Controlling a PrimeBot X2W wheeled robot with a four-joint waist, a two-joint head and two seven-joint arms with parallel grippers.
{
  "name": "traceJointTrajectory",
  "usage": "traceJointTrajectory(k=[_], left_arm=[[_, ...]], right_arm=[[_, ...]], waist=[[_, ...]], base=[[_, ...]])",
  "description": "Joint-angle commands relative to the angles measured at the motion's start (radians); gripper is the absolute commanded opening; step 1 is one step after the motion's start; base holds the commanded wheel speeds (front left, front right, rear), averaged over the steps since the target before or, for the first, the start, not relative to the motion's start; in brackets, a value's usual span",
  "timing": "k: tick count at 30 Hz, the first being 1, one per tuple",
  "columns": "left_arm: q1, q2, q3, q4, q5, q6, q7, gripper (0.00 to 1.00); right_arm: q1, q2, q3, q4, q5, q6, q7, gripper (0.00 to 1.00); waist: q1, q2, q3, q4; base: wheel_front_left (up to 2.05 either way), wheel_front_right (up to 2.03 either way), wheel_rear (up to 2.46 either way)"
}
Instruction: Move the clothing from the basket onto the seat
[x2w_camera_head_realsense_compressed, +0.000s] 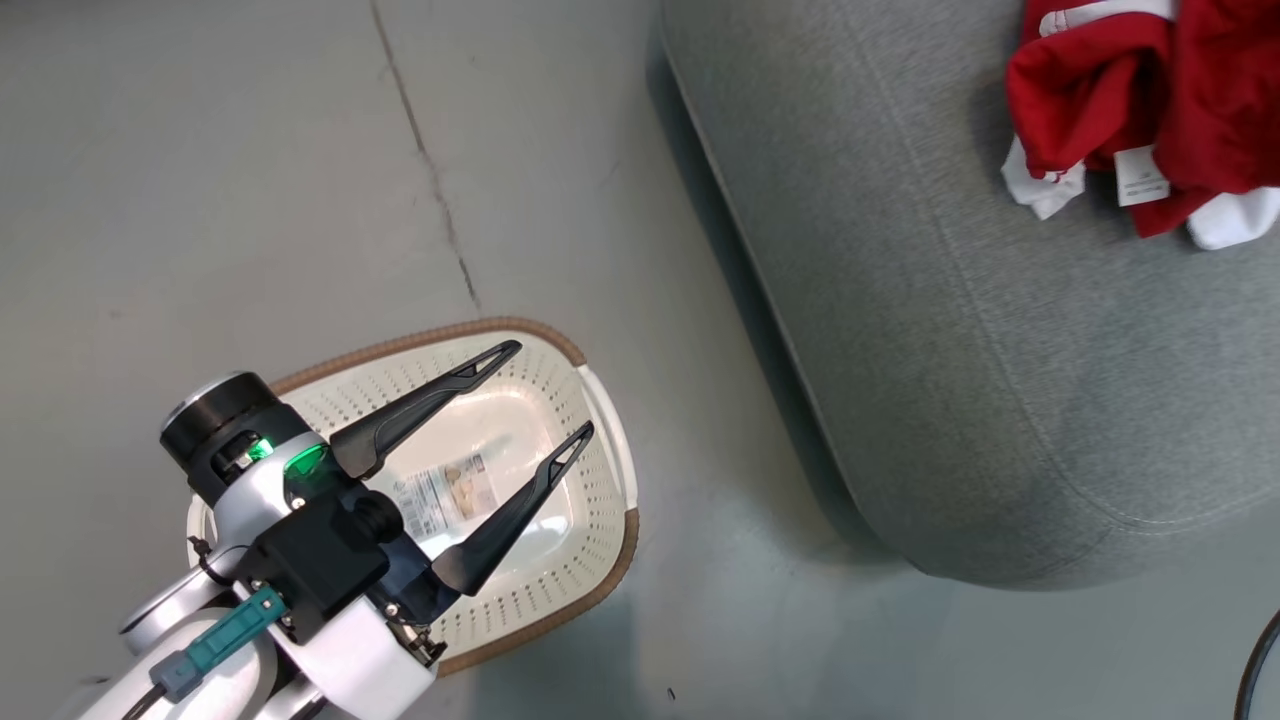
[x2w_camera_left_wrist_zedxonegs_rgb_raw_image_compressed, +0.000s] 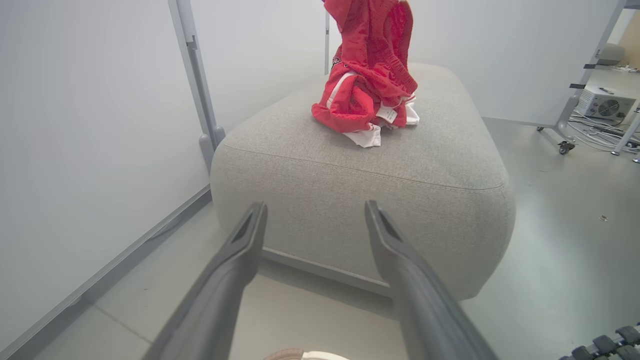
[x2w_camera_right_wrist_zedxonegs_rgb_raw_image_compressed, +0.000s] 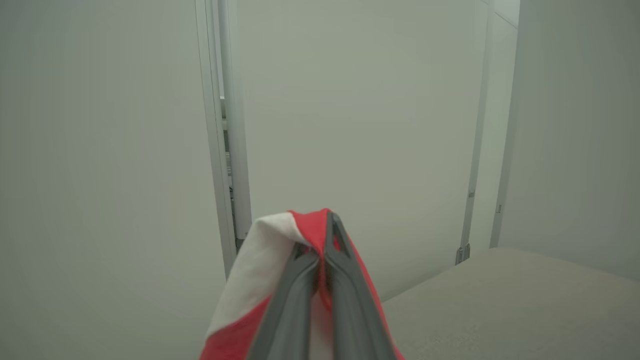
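Head view: the left hand (x2w_camera_head_realsense_compressed: 551, 388) at lower left has its fingers spread apart above the basket (x2w_camera_head_realsense_compressed: 430, 335), whose sticker shows between them. The clothing (x2w_camera_head_realsense_compressed: 1200, 90) lies on the seat (x2w_camera_head_realsense_compressed: 950, 350) at upper right.

Left wrist view: the fingers are apart and hold nothing. The clothing (x2w_camera_left_wrist_zedxonegs_rgb_raw_image_compressed: 365, 90) is heaped on the seat (x2w_camera_left_wrist_zedxonegs_rgb_raw_image_compressed: 360, 165) at upper middle and rises past the top edge.

Right wrist view: the right hand (x2w_camera_right_wrist_zedxonegs_rgb_raw_image_compressed: 318, 234) is clamped together on red and white clothing (x2w_camera_right_wrist_zedxonegs_rgb_raw_image_compressed: 260, 250) at bottom centre, with the seat (x2w_camera_right_wrist_zedxonegs_rgb_raw_image_compressed: 500, 300) at lower right.

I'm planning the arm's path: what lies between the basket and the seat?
Bare grey floor, as the head view shows. Nothing stands between the basket and the seat.
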Motion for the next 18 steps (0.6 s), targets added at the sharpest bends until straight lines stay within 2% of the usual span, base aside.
traceJointTrajectory(k=[1,11,16,17,18], left_arm=[[-0.024,0.011,0.0,-0.008,-0.002,-0.005,-0.006,1.0],[-0.042,0.035,-0.003,-0.003,-0.011,-0.005,-0.019,1.0],[-0.037,0.025,-0.01,0.01,-0.016,-0.004,-0.022,1.0],[-0.032,0.018,-0.015,0.021,-0.022,-0.004,-0.023,1.0],[-0.029,0.012,-0.019,0.026,-0.026,-0.003,-0.028,1.0]], right_arm=[[0.03,-0.001,-0.023,0.017,-0.009,0.001,-0.007,0.0],[0.189,0.059,-0.169,0.182,-0.017,0.001,-0.06,0.0],[0.219,0.073,-0.177,0.22,-0.021,0.001,-0.089,0.0],[0.232,0.071,-0.179,0.212,-0.034,0.001,-0.104,0.36],[0.241,0.073,-0.18,0.208,-0.037,0.001,-0.107,1.0]], waist=[[0.0,0.0,0.039,0.022],[0.0,0.0,0.065,0.024],[0.0,0.0,0.043,0.022],[0.0,0.0,0.024,0.024],[0.0,0.0,0.011,0.027]], base=[[0.0,0.0,0.0],[0.0,0.0,0.0],[0.0,0.0,0.0],[0.0,0.0,0.0],[0.0,0.0,0.0]])
